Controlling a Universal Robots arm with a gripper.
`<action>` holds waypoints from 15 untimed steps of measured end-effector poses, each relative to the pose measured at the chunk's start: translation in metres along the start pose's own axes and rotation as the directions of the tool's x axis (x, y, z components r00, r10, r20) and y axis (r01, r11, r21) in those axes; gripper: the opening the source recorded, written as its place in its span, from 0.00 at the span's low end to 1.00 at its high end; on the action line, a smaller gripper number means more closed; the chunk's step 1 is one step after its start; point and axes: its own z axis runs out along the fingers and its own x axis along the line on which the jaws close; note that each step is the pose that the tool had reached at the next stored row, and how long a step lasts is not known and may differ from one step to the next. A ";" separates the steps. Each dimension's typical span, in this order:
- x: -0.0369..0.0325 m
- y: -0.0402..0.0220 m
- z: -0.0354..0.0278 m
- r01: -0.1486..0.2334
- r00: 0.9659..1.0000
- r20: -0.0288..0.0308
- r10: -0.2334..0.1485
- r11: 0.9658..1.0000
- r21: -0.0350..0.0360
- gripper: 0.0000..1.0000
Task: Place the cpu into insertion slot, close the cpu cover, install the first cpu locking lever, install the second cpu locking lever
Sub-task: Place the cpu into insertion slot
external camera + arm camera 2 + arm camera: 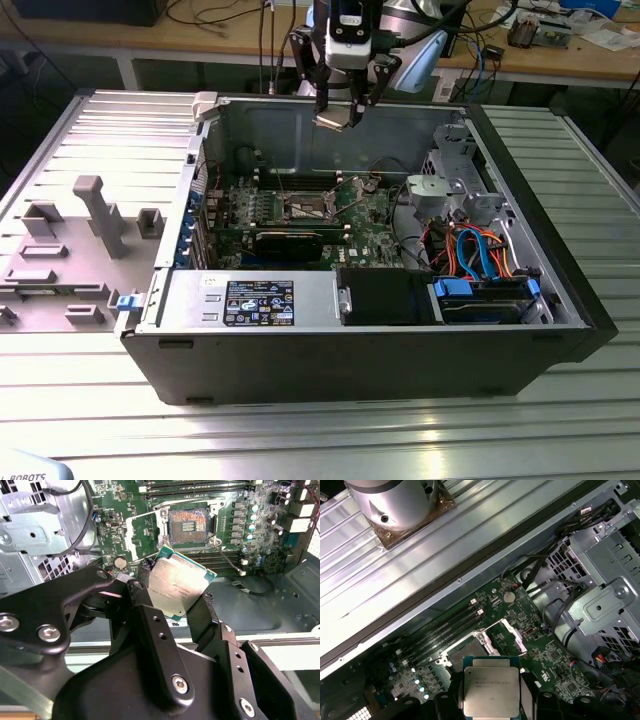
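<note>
My gripper (pixel 338 118) hangs above the open computer case, over its back wall. It is shut on the cpu (pixel 180 587), a flat square chip with a silver-grey top, which sits slightly tilted between the two black fingers (pixel 145 587). The same chip shows in the first wrist view as the cpu (pixel 491 691). Below and apart from it lies the insertion slot (pixel 189 524), uncovered, its dark centre showing on the green motherboard (pixel 365 225). The cpu cover (pixel 139 532) stands swung open beside the socket; in the first wrist view the cpu cover (pixel 509 634) is raised too.
A black graphics card (pixel 290 243) lies in front of the socket. A metal drive cage (pixel 455 190) and blue and orange cables (pixel 480 255) fill the case on the exterior view's right. Memory slots (pixel 220 557) flank the socket. A grey fixture plate (pixel 90 230) lies outside the case.
</note>
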 end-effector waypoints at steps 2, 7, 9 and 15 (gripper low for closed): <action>0.0000 0.0000 0.0003 -0.037 0.999 0.003 0.037 0.999 -0.001 0.54; 0.0000 -0.0001 0.0010 -0.128 0.992 0.011 0.128 0.992 -0.003 0.54; 0.0000 -0.0001 0.0011 -0.143 0.990 0.012 0.144 0.990 -0.003 0.54; 0.0000 -0.0001 0.0013 -0.207 0.978 0.017 0.207 0.978 -0.006 0.54</action>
